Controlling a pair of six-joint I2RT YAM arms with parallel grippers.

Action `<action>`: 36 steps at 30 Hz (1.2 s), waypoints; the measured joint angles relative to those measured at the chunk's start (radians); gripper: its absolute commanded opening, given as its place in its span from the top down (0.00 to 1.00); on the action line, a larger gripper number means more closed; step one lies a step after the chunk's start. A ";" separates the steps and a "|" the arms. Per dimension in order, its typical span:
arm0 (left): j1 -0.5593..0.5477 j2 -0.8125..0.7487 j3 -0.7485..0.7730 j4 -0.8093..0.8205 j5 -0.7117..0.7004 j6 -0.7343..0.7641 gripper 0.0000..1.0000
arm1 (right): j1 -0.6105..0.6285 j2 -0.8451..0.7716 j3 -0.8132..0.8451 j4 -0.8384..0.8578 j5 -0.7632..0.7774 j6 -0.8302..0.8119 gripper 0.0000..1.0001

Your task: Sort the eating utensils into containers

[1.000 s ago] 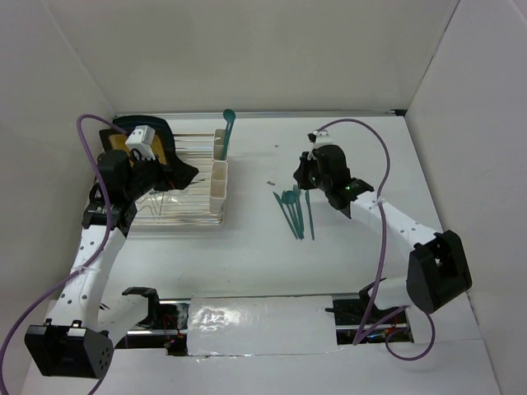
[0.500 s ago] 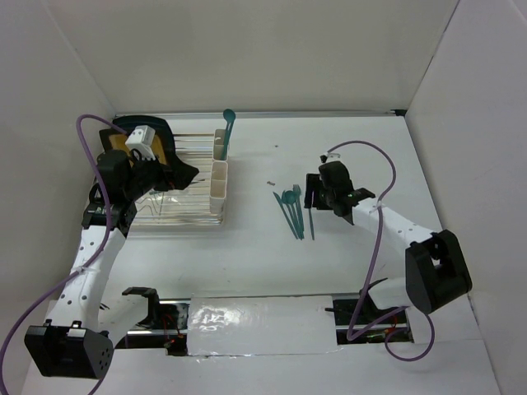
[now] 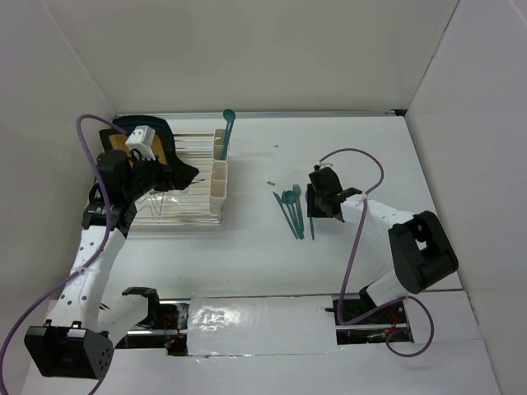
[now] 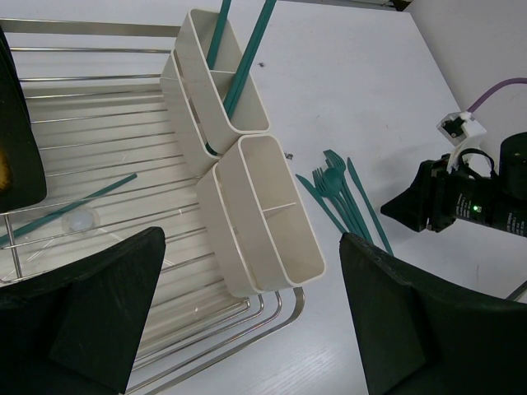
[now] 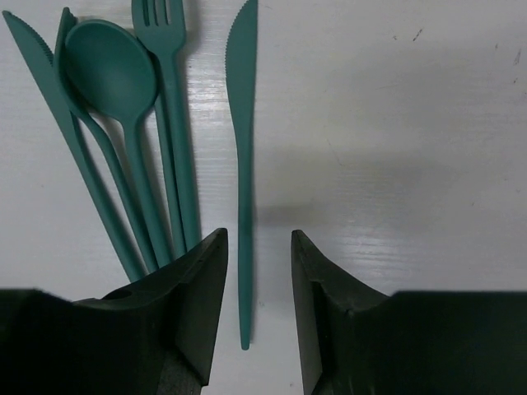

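Observation:
Several teal utensils lie on the table (image 3: 292, 210). In the right wrist view they are a knife (image 5: 244, 164), a fork (image 5: 169, 99), a spoon (image 5: 111, 74), a second knife (image 5: 49, 115) and at least one more utensil partly under the others. My right gripper (image 5: 259, 247) is open and low over the table (image 3: 317, 204), its fingers on either side of the first knife's handle. Two cream containers (image 3: 219, 185) hang on the rack's right side. The far one (image 4: 222, 82) holds two teal utensils; the near one (image 4: 263, 214) is empty. My left gripper (image 4: 251, 247) is open above the rack (image 3: 177, 174).
The clear wire dish rack (image 3: 177, 206) stands at the left, with a dark plate with orange centre (image 3: 136, 136) at its back. One teal utensil (image 4: 70, 210) lies on the rack's wires. White walls close in the table on three sides.
My right gripper has come down and nearer, from above the table behind the utensils to low over the knife's handle. The left arm has not moved.

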 measured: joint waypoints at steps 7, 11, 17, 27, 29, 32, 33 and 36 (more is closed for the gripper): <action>0.000 0.000 0.000 0.000 0.000 0.000 0.00 | 0.004 0.032 0.000 0.000 0.005 0.000 0.60; 0.000 0.000 0.000 0.000 0.000 0.000 0.00 | 0.013 0.066 0.000 0.000 0.005 -0.004 0.61; 0.000 0.000 0.000 0.000 0.000 0.000 0.00 | 0.028 0.098 0.002 0.008 0.010 -0.015 0.68; 0.000 0.000 0.000 0.000 0.001 0.000 0.00 | 0.037 0.151 0.042 0.048 0.039 -0.015 1.00; 0.000 0.000 0.000 0.000 0.000 0.000 0.00 | 0.037 0.156 0.048 0.048 0.040 -0.015 1.00; 0.000 0.000 0.000 0.000 0.001 0.000 0.00 | 0.037 0.156 0.049 0.050 0.039 -0.016 1.00; 0.000 0.000 0.000 0.000 0.001 0.000 0.00 | 0.037 0.153 0.048 0.050 0.033 -0.018 1.00; 0.000 0.000 0.000 0.000 0.002 0.000 0.00 | 0.037 0.133 0.036 0.047 -0.004 -0.019 1.00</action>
